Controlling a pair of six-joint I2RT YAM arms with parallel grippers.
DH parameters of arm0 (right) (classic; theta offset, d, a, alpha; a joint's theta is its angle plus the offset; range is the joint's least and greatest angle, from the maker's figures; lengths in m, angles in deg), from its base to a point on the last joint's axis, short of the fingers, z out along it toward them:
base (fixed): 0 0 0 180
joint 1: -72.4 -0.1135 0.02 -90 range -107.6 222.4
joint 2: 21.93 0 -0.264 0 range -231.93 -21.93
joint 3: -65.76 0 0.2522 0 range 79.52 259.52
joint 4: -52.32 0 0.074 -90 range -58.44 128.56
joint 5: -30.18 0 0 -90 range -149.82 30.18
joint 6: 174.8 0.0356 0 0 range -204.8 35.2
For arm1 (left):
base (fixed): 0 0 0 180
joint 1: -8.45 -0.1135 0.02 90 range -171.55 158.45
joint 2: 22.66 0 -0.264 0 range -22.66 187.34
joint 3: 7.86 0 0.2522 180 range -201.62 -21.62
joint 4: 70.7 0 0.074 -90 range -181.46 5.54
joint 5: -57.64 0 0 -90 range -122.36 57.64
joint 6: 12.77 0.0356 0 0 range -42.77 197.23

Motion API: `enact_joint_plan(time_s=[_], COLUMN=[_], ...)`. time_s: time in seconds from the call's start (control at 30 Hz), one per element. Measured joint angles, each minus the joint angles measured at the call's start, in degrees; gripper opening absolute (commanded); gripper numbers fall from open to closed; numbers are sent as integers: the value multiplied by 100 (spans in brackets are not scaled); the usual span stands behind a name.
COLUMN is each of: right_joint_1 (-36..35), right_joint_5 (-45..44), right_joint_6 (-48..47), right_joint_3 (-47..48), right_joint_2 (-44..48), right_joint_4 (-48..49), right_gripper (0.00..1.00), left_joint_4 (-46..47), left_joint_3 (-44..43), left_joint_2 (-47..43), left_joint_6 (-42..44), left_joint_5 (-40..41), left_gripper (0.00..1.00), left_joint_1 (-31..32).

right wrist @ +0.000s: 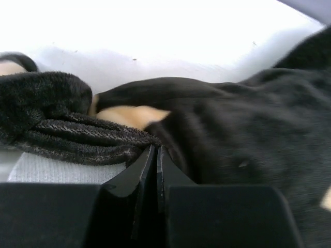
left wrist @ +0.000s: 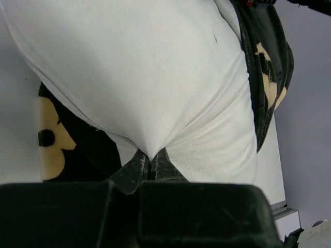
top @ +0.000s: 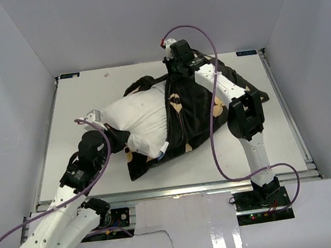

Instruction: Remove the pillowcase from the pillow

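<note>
The white pillow (top: 137,118) lies mid-table, its right half still inside the black pillowcase (top: 192,117) with tan flower motifs. My left gripper (top: 121,140) is at the pillow's bare near-left end. In the left wrist view it (left wrist: 150,160) is shut on a pinched fold of the pillow (left wrist: 155,77), with the pillowcase (left wrist: 67,150) under and behind it. My right gripper (top: 175,77) is at the pillowcase's far edge. In the right wrist view it (right wrist: 156,150) is shut on the bunched rim of the pillowcase (right wrist: 232,129), with white pillow fabric (right wrist: 51,168) beside it.
The white table (top: 78,98) is boxed in by grey walls on the left, back and right. Metal rails run along its right edge (top: 288,115) and near edge. A purple cable (top: 214,130) loops from the right arm over the pillowcase.
</note>
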Motion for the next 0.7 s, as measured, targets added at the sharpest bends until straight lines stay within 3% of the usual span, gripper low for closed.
enact_joint_plan(time_s=[0.13, 0.17, 0.2, 0.23, 0.33, 0.43, 0.57, 0.7], right_joint_1=[175, 181, 184, 186, 219, 181, 72, -415], right_joint_5=[105, 199, 304, 409, 616, 522, 525, 496], right_joint_6=[372, 435, 485, 516, 588, 573, 678, 927], right_joint_3=[-157, -210, -254, -295, -490, -1029, -2332, -4330], right_joint_2=[70, 98, 125, 155, 367, 990, 2522, 4581], right_joint_4=[2, -13, -17, -17, -39, -70, 61, 879], right_gripper=[8, 13, 22, 44, 71, 85, 90, 89], left_joint_4=[-365, -428, -490, -557, -671, -682, -675, -671], left_joint_3=[-98, -98, -98, -98, -98, -98, -98, -103], left_joint_2=[-393, -444, -461, -461, -372, -251, -129, 24], left_joint_6=[-35, -46, -61, -83, -107, -131, -144, -146], left_joint_5=[247, 286, 313, 334, 354, 363, 365, 350], left_gripper=[0, 0, 0, 0, 0, 0, 0, 0], left_joint_1=[2, 2, 4, 4, 4, 2, 2, -2])
